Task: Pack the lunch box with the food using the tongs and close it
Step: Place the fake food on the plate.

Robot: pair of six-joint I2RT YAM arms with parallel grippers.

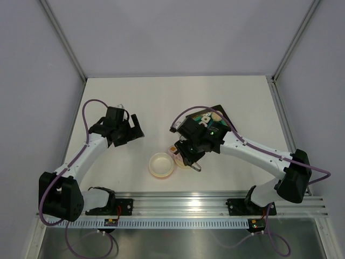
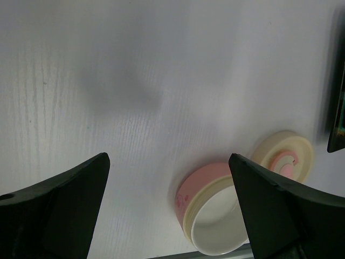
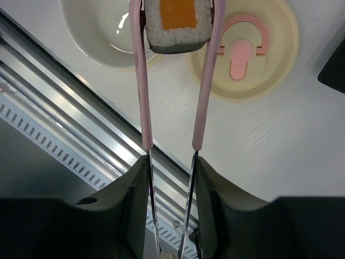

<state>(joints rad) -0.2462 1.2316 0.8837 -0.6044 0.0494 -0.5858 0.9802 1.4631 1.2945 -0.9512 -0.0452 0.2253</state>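
A white table (image 1: 161, 97) sits inside grey walls, with one metal rail (image 1: 183, 202) along the bottom of the top view. Just above it lie one open lunch box (image 1: 161, 165) and, touching its right side, one lid (image 3: 253, 59). The right gripper (image 3: 171, 178) is clamped on one pair of tongs (image 3: 141, 97). In the wrist view their long axis runs bottom to top, and the tips pinch one food piece (image 3: 172, 24). One dark tray (image 1: 222, 110) lies farther back. At left, the left gripper (image 2: 167, 162) gapes wide and empty.
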